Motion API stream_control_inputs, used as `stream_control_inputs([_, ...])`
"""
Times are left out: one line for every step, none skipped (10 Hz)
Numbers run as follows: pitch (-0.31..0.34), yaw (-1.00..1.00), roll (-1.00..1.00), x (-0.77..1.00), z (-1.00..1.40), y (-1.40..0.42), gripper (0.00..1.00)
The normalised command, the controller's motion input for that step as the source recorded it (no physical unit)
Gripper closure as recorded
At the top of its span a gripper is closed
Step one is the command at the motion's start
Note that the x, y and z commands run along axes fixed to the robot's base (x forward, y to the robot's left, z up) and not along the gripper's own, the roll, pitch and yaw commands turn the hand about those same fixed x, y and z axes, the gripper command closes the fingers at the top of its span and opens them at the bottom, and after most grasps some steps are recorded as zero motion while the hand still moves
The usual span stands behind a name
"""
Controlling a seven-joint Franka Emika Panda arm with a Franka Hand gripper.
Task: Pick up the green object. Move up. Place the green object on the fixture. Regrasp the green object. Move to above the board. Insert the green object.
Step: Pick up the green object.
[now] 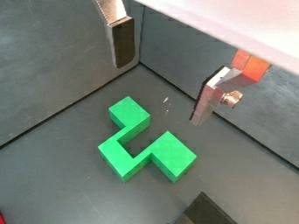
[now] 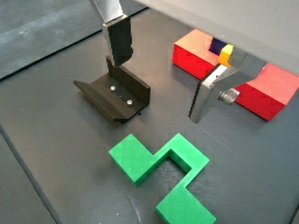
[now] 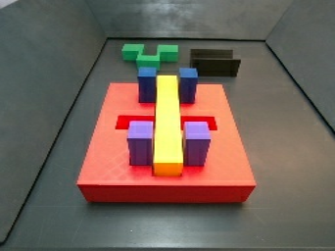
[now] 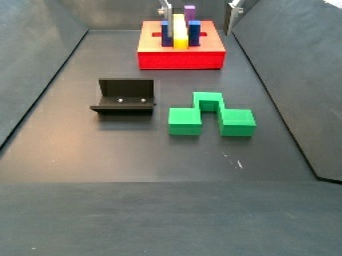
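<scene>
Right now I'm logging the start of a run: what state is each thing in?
green object: lying flat on the floor, not held.
fixture: empty, beside the green object, not touching it.
board: blue, purple and yellow blocks seated on it.
tool: open, empty, above the floor over the green object.

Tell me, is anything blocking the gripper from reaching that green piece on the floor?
Nothing visible does. In both wrist views the gripper hangs open above the green object, with bare floor between them. The fixture stands off to one side, apart from it.
</scene>
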Motion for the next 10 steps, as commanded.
stream_control_inputs([0.0, 0.0, -0.01, 0.0, 0.0, 0.0, 0.0])
stream_control_inputs([-0.031, -0.01, 0.06, 0.09, -0.27, -0.55, 0.0])
stream_control_inputs([-0.04, -0.07, 0.14, 0.1, -0.5, -0.86, 0.0])
stream_control_inputs([-0.084, -0.04, 0.1, 0.0, -0.66, -0.79, 0.0])
stream_control_inputs([-0.14, -0.01, 0.03, -0.15, -0.76, -0.59, 0.0])
stream_control_inputs([-0.13, -0.11, 0.0, -0.37, -0.85, -0.12, 0.0])
stream_control_inputs([-0.164, -0.29, -0.03, -0.71, -0.77, 0.12, 0.0])
stream_control_inputs([-0.171, -0.33, -0.09, -0.74, -0.66, 0.35, 0.0])
stream_control_inputs([-0.136, -0.33, -0.1, -0.59, -0.54, 0.45, 0.0])
stream_control_inputs([-0.046, -0.4, 0.0, -0.44, -0.46, 0.36, 0.0])
